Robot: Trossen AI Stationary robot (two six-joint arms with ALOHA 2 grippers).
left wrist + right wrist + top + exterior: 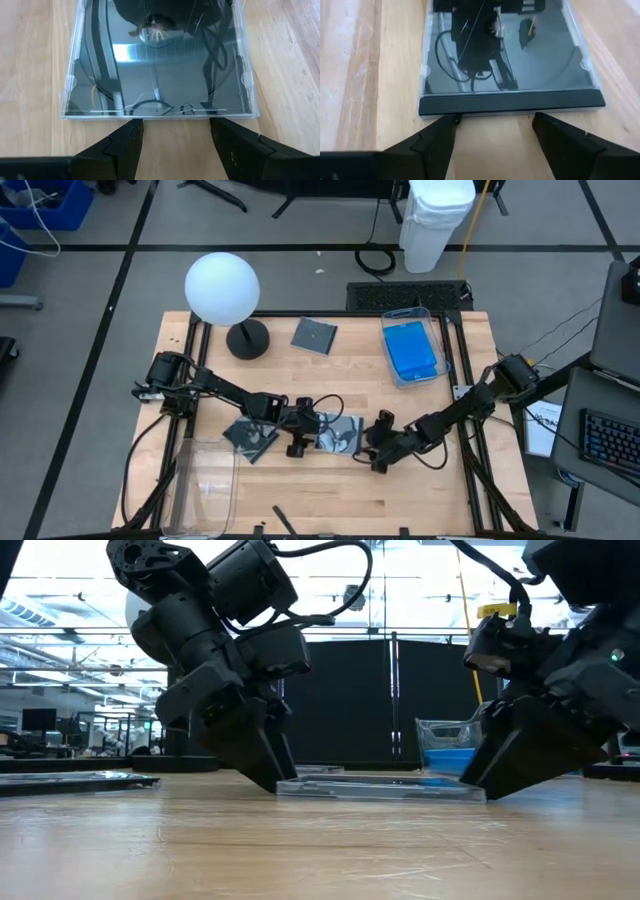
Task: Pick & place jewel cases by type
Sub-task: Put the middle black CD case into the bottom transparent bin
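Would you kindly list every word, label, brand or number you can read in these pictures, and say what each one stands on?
No text can be read in any view.
Glossy dark square jewel case between the pincers: reflections only, no print.
Blue rectangular cases in the clear plastic bin: no label visible.
White sheet at the table's right edge: dark marks, too small to read.
Dark keyboard at the far right: keys too small to read.

**Case between my two grippers, mid-table**

A jewel case lies flat on the table, between my left gripper and my right gripper. Left of it lies a second case. Behind, a third case sits between the lamp and a bin holding stacked cases. Another bin stands front left.
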